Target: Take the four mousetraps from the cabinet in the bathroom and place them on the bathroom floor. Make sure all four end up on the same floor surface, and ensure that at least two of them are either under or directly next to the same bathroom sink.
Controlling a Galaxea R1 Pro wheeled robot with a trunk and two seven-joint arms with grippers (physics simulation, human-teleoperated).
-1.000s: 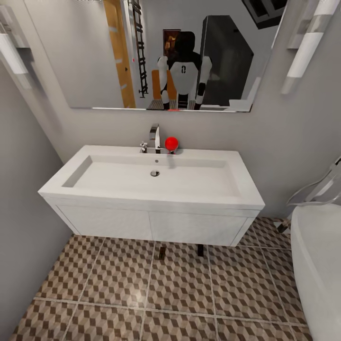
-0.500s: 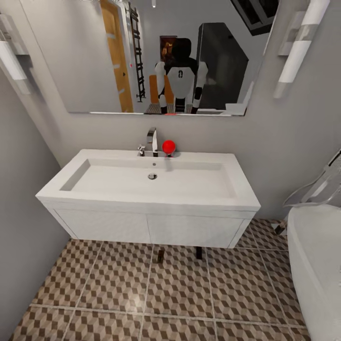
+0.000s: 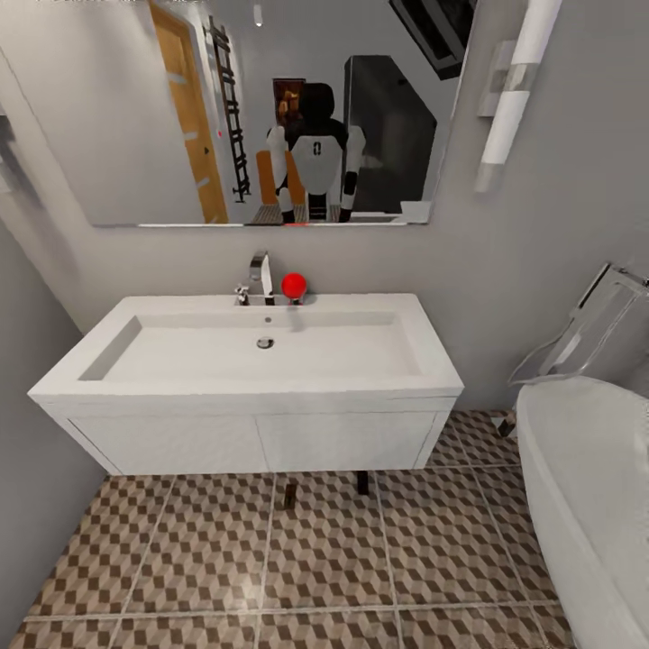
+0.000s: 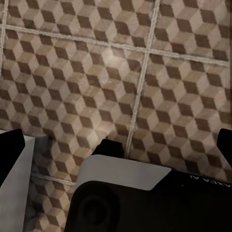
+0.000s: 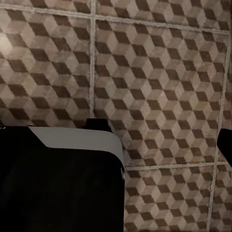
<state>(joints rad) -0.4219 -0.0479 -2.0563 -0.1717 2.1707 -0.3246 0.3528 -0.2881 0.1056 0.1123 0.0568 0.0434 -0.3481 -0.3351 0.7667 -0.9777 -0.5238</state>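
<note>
While the robot faces the wall, its left pincer (image 4: 117,147) hangs wide open over the floor (image 4: 159,72), one black fingertip at each edge of the wrist view and matte cube-patterned tiles in brown, beige and white between and beyond them, crossed by pale grout lines. Just beneath that pincer sits a rounded black housing (image 4: 145,203) with a pale grey panel. Over the same tiling, the right pincer (image 5: 116,142) also looks spread wide, though only one dark fingertip shows plainly and the other merges with a black, grey-topped housing (image 5: 58,183). From the head view, two mousetraps (image 3: 290,494) (image 3: 362,482), small dark slabs, lie on the tiles under the front edge of the sink (image 3: 243,388), a wide, smooth white rectangular basin on a flat white cabinet front; where they lie from either pincer cannot be told. A chrome tap (image 3: 260,275) and a glossy red ball (image 3: 294,286) stand at the basin's back rim. Above, a mirror (image 3: 117,117) reflects the white-and-black robot. A curved white tub (image 3: 586,487) stands beside the sink.
</note>
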